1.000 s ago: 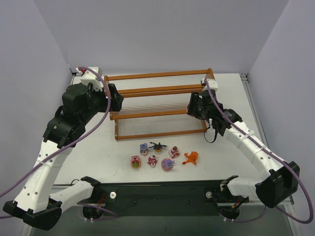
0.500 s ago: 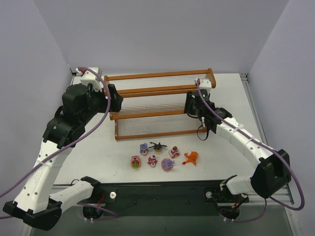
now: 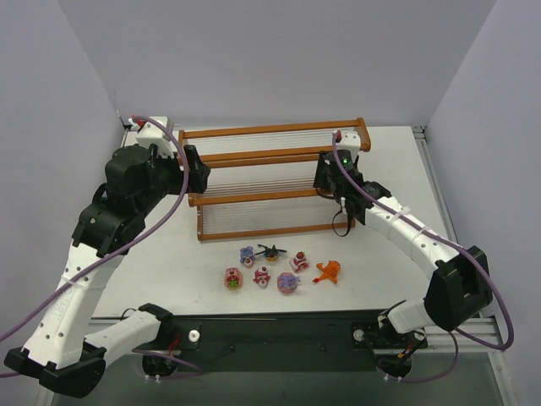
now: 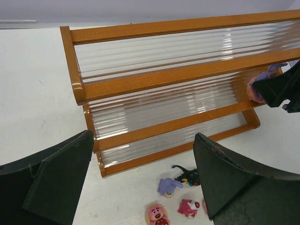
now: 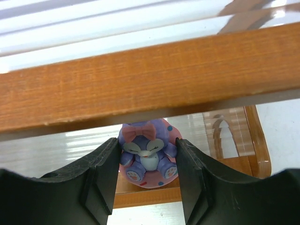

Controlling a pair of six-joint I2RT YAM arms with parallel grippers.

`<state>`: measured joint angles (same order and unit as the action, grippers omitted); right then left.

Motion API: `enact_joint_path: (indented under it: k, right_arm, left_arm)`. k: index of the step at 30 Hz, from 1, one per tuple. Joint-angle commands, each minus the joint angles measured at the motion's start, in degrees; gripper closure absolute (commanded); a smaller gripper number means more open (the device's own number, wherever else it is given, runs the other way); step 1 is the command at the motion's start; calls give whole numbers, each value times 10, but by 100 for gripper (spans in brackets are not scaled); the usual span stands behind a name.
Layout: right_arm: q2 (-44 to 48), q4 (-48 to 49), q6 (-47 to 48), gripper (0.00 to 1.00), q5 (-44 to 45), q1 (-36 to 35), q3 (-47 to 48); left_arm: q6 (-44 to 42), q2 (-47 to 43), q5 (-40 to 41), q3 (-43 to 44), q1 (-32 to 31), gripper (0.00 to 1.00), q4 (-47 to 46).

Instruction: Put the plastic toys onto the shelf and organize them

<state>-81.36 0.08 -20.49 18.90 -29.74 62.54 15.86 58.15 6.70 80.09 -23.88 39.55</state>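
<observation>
The shelf (image 3: pixel 275 153) is a stepped orange-brown rack with pale rod tiers, standing mid-table. My right gripper (image 3: pixel 325 179) is at its right end, shut on a purple-pink long-eared toy (image 5: pixel 148 155) with a pink bow. The toy hangs just under a wooden rail (image 5: pixel 140 84), over a lower tier. My left gripper (image 3: pixel 195 172) hovers open and empty at the shelf's left end. Several plastic toys lie in front of the shelf: a purple one (image 3: pixel 247 254), a black winged one (image 3: pixel 270 251), an orange one (image 3: pixel 327 271) and round pink-red ones (image 3: pixel 232 278).
In the left wrist view the shelf (image 4: pixel 164 77) fills the upper part, with the right gripper's dark finger and its toy (image 4: pixel 257 87) at the right edge. The grey walls stand close behind the shelf. The arm bases sit on a black bar (image 3: pixel 279 330) at the near edge.
My right arm has carried the held toy a little farther back and down along the shelf's right end. The left arm has barely moved, and the toys on the table lie as before.
</observation>
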Motion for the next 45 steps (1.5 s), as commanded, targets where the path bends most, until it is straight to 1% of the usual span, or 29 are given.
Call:
enact_joint_path:
  k: [1,9,19,22,26,29,33,35,36,37,41,45]
  right_arm:
    - [-18,5,-3,62,18,-2,15]
    - [-34,6,2,60,11,-1,24]
    - [-53,20,3,61,21,5,32]
    - [-49,39,4,61,36,4,20]
    - [-36,98,12,60,47,2,-22]
    - [-30,123,18,58,45,3,-36]
    - [-34,127,20,56,40,3,-36]
    - [-34,115,18,49,40,3,-31]
    - [-33,112,14,44,40,3,-30]
    - [-31,107,13,41,40,3,-30]
    - [-24,85,7,34,33,3,-18]
    - [-2,77,1,24,27,2,-15]
  left_arm:
    - [-4,-11,6,14,4,3,-5]
    - [-4,-11,3,11,5,3,-4]
    - [-7,-8,2,16,5,3,-5]
    - [-7,-7,2,16,6,3,-4]
    - [-7,-6,2,17,7,3,-4]
    - [-7,-6,2,17,6,3,-4]
    - [-7,-7,2,18,7,3,0]
    - [-6,-8,2,18,7,3,1]
    - [-6,-9,2,18,7,3,1]
    - [-5,-11,2,17,7,3,2]
    - [-4,-14,4,16,8,3,1]
    - [-3,-15,4,16,7,3,1]
